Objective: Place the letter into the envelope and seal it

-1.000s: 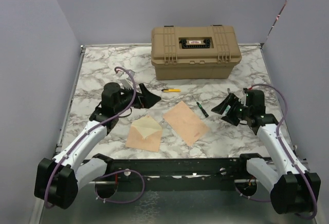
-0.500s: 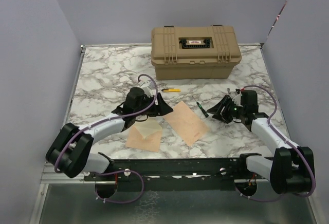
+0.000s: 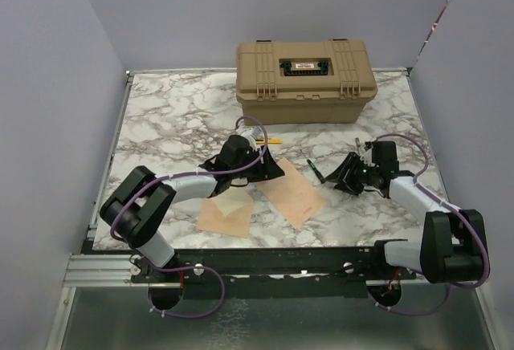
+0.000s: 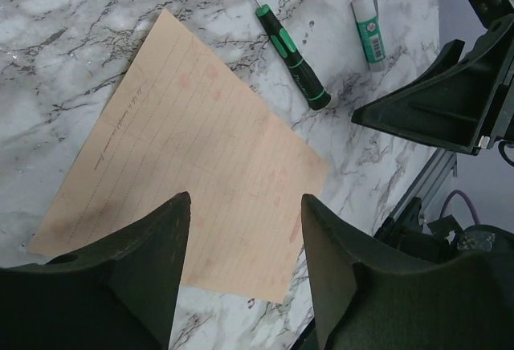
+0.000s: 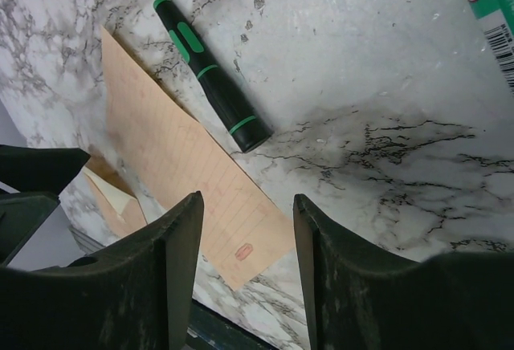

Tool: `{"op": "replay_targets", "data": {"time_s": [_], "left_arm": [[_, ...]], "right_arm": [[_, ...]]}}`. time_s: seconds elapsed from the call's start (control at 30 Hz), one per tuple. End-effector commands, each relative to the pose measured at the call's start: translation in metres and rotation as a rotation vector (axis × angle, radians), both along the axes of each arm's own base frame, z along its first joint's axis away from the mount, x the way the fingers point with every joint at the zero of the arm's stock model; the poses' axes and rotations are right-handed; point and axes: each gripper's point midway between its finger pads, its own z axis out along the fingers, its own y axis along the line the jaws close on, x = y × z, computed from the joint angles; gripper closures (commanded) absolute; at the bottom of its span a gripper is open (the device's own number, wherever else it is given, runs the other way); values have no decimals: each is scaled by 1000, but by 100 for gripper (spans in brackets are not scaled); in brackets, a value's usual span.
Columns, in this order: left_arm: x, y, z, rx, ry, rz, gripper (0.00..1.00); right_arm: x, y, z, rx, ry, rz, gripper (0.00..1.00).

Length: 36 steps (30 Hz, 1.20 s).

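The letter [image 3: 291, 192] is a flat peach-tan lined sheet lying on the marble table, front middle [image 4: 193, 165] [image 5: 185, 165]. The envelope [image 3: 227, 209] lies to its left with its pale yellow flap open [image 5: 112, 197]. My left gripper [image 3: 269, 167] hovers over the letter's far left corner, jaws apart and empty [image 4: 246, 201]. My right gripper [image 3: 344, 175] hangs just right of the letter, pointing at its near corner, also open and empty [image 5: 247, 199].
A tan toolbox [image 3: 305, 81] stands at the back. A green-handled screwdriver [image 3: 317, 172] [image 5: 210, 77] lies beside the letter's right edge, with a glue stick [image 4: 368, 30] beyond it. A yellow cutter [image 3: 267, 140] lies in front of the toolbox.
The left arm has reached inward toward the letter: the left gripper moved right past the envelope, while the right gripper mostly moved down. Both pairs of jaws have narrowed.
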Motion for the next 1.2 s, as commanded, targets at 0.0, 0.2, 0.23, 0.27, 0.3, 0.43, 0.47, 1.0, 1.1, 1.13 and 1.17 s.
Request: {"op": "replay_targets", "data": {"time_s": [0.0,0.2,0.23,0.27,0.3,0.43,0.47,1.0,1.1,1.13,1.17], "left_arm": [[8,-5,-2,1,-8,54,43],[8,0,-8,17,-3,81,43],[9,0,-7,17,-5,86,43],[8,1,-9,21,-4,88,43],[9,2,-9,22,-5,93,43],[9,5,-10,28,-6,104,44],[8,5,-11,29,-5,105,44],[9,37,-13,96,-59,220,46],[6,41,-24,137,-30,226,49],[5,42,-28,145,-22,225,50],[4,43,-31,151,-15,223,51]], "right_arm": [[-10,4,-11,8,35,46,49],[-19,9,-20,37,66,68,52],[-20,10,-21,41,72,73,52],[-22,11,-22,45,77,78,52],[-23,11,-23,48,81,81,52],[-30,14,-27,64,95,103,53],[-31,16,-28,71,98,110,53],[-69,47,-36,129,194,246,59],[-76,55,-30,123,197,292,59],[-73,53,-28,92,188,287,58],[-67,48,-26,46,174,270,58]]}}
